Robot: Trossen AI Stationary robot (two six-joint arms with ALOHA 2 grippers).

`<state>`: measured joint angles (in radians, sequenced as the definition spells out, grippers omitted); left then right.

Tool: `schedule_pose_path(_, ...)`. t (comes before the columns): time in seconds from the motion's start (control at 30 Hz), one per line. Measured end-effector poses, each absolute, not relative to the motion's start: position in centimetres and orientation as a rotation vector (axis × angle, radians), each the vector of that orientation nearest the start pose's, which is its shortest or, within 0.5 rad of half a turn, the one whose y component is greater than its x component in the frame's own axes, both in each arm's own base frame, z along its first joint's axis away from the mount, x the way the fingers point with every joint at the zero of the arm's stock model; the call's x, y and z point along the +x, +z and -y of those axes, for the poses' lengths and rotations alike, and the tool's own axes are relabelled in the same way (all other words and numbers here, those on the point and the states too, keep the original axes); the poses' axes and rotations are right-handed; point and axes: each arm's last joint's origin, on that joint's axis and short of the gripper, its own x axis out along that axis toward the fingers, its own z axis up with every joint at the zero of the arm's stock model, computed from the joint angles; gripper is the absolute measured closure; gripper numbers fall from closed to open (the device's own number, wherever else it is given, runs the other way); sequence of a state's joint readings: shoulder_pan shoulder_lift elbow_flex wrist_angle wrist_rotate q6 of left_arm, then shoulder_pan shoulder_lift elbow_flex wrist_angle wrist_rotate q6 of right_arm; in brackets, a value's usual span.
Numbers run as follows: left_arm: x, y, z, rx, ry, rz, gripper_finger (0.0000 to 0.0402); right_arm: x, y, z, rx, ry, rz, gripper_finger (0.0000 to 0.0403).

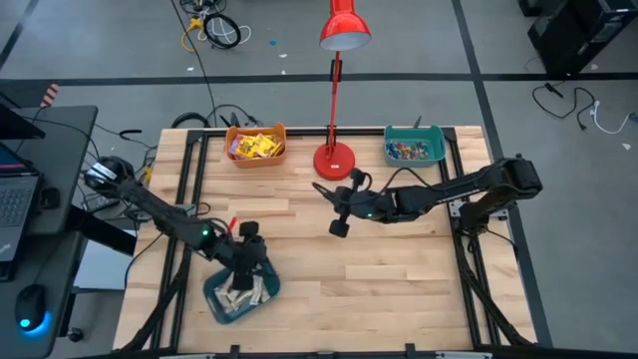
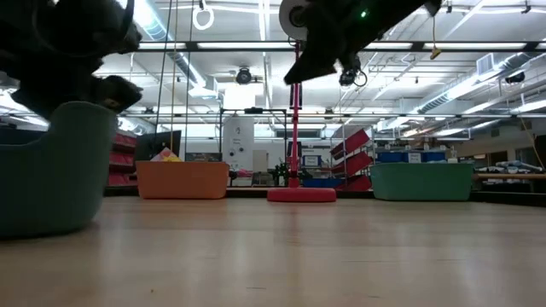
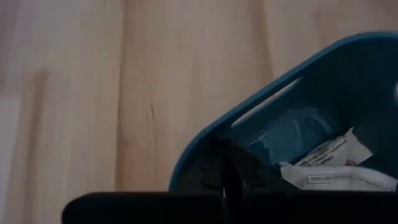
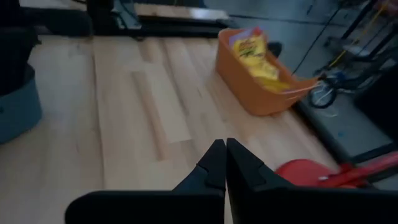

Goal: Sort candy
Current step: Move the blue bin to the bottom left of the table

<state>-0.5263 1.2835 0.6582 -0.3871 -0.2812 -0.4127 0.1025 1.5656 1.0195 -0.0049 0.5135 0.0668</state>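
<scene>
Blue bin [image 1: 227, 299] sits at the near left of the desk [image 1: 379, 279] in the high view, holding pale beige candy bars [image 1: 242, 290]. Left gripper [image 1: 247, 261] hangs at the bin's far rim, fingers pressed together, nothing seen between them. Right gripper [image 1: 337, 204] reaches in over mid-desk from the right, just near of the red lamp [image 1: 336, 150]; fingers shut, empty. Orange bin [image 1: 256, 146] at far left-centre carries yellow packets [image 1: 255, 146]. Teal bin [image 1: 415, 146] at far right-centre carries small mixed coloured pieces [image 1: 412, 151]. Lamp base stands between those two bins. Laptop [image 1: 15, 189] and mouse [image 1: 30, 305] lie on a side table at left.

Low view: blue bin [image 2: 53, 166] looms large at left, close to the lens, with the left arm dark above it. Right gripper [image 2: 300, 70] hangs well above the desk [image 2: 281, 256], fingers together. Orange bin [image 2: 182, 180], lamp base [image 2: 301, 194] and teal bin [image 2: 421, 181] line the far edge, left to right.

Left wrist view: closed fingers [image 3: 219, 168] sit at the blue bin's rim [image 3: 249, 115]; pale printed wrappers [image 3: 336, 168] lie inside, bare desk [image 3: 124, 93] beyond.

Right wrist view: fingers [image 4: 214, 163] meet in a point above bare wood [image 4: 124, 124]. Orange bin [image 4: 258, 74] with yellow packets [image 4: 255, 55] lies ahead, the lamp's red base [image 4: 311, 173] close by, and the blue bin's wall [image 4: 18, 109] at the frame edge.
</scene>
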Motion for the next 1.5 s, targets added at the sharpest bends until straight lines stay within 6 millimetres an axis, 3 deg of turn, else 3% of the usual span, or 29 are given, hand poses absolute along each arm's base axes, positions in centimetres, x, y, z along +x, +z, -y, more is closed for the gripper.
schedule_pose_path(0.3, 22.4, 19.0, 9.1, 0.079, -0.03, -0.803, 0.0401, 29.9, 28.1, -3.3, -0.089, -0.408, -0.507, 0.0403)
schedule_pose_path(0.57, 22.9, 19.4, 8.5, 0.129, -0.035, -0.786, 0.0401, 27.6, 29.5, -4.8, -0.069, -0.392, -0.515, 0.0403)
schedule_pose_path(0.73, 23.3, 23.2, 9.9, 0.145, -0.101, -0.738, 0.0401, 27.3, 29.6, -5.0, -0.069, -0.41, -0.515, 0.0403)
schedule_pose_path(0.93, 20.7, 26.8, 11.1, 0.154, -0.005, -0.998, 0.0401, 27.3, 29.3, -5.0, -0.053, -0.418, -0.529, 0.0403)
schedule_pose_path(1.17, 15.9, 26.0, 11.7, 0.049, 0.246, -1.308, 0.0401, 27.2, 29.2, -5.5, -0.058, -0.4, -0.534, 0.0403)
schedule_pose_path(1.3, 14.2, 26.0, 12.2, -0.001, 0.331, -1.38, 0.0401, 27.2, 29.2, -5.6, -0.054, -0.4, -0.532, 0.0403)
schedule_pose_path(1.5, 13.1, 25.9, 13.5, -0.035, 0.323, -1.365, 0.0401, 27.2, 29.2, -5.7, -0.044, -0.4, -0.531, 0.0403)
